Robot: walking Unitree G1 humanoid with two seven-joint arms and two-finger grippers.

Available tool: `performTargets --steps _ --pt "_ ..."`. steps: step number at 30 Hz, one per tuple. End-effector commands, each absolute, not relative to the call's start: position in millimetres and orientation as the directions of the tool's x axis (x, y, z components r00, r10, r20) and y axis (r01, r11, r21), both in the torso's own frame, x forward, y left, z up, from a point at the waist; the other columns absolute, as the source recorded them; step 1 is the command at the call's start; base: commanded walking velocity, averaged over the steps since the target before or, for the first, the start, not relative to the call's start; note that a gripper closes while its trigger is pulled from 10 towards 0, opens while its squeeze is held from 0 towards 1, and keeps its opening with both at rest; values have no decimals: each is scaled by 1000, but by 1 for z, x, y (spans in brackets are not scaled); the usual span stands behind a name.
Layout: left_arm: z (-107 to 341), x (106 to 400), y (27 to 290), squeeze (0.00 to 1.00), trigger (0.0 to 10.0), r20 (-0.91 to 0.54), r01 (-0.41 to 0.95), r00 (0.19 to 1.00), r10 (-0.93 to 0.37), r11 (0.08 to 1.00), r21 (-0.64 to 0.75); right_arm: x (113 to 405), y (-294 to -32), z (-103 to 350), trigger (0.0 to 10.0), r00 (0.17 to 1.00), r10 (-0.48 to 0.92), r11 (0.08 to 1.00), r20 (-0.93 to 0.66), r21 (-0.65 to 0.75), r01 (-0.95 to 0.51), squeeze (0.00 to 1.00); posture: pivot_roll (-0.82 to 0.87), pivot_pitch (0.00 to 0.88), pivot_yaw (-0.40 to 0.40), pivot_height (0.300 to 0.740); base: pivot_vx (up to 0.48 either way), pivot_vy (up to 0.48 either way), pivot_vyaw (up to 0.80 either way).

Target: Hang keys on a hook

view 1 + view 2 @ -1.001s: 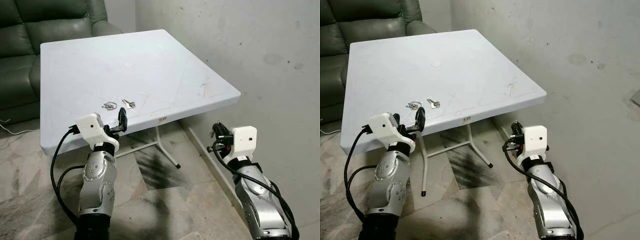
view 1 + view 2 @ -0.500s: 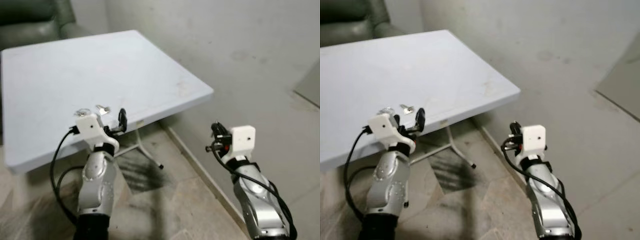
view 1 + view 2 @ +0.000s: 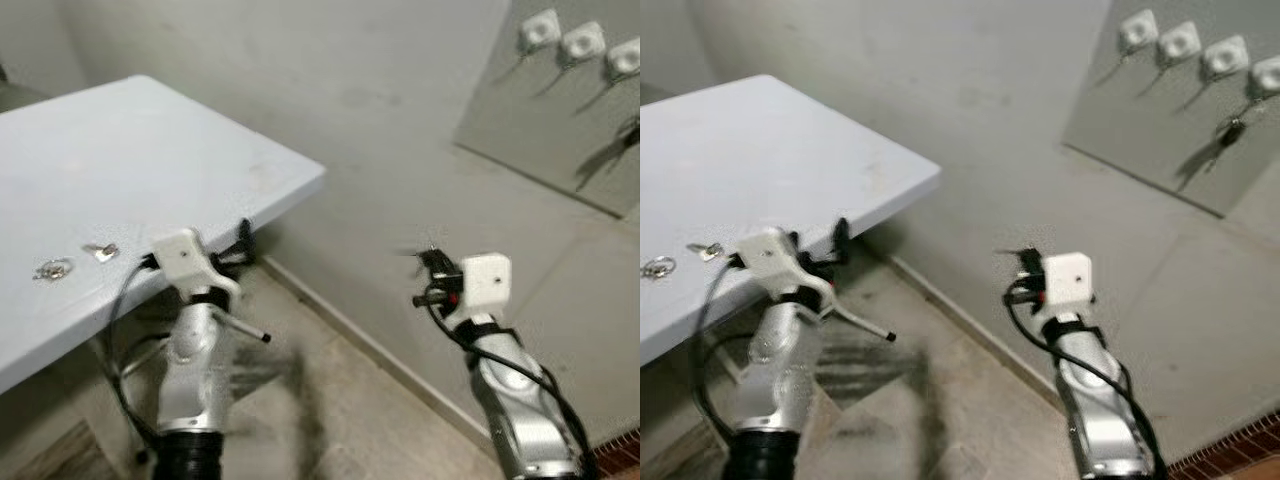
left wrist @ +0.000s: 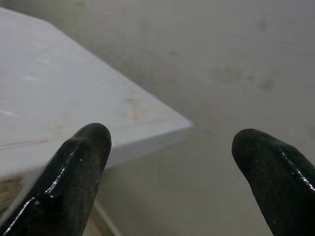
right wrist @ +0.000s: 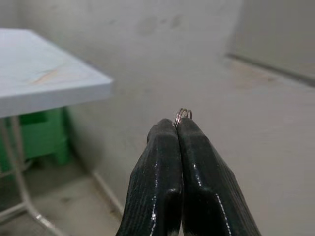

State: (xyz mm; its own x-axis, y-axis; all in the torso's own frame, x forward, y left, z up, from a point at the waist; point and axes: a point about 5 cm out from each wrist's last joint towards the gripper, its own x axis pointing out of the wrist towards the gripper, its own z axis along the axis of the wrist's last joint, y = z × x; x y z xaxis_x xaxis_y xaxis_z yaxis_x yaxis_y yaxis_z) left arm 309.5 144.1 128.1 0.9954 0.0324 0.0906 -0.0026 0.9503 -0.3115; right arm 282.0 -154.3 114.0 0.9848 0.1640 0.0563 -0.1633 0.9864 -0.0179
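Note:
My right gripper (image 5: 177, 126) is shut on a small metal key ring (image 5: 183, 113), whose loop pokes out above the fingertips. It is held out in front of the grey wall, right gripper (image 3: 1026, 264). High on the wall to the right, a grey panel (image 3: 1140, 130) carries several white hooks (image 3: 1180, 42). A bunch of keys (image 3: 1228, 130) hangs from the rightmost hook (image 3: 1267, 72). My left gripper (image 4: 170, 162) stands open and empty by the table's corner. A ring (image 3: 52, 268) and a key (image 3: 103, 252) lie on the white table (image 3: 180, 140).
The table fills the left side, its metal leg (image 3: 862, 322) reaching down onto the tiled floor. A skirting line (image 3: 350, 335) runs along the foot of the wall. Open floor lies between the arms and the wall.
The camera has swung to the right: the table slid to the left of the picture and the hook panel came into view. Both arms have moved a little.

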Motion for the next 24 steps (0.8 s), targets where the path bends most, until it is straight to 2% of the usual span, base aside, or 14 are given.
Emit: performTargets --steps 1,24 --pt "128 310 145 0 10000 81 -13 996 40 948 -318 284 -153 117 10000 984 167 986 64 -21 -166 0 -72 0 -55 740 0 0 -744" --pt "127 311 145 0 10000 70 -10 997 32 954 -298 284 -152 117 10000 985 160 987 63 -16 -160 0 -71 0 -51 740 0 0 -738"
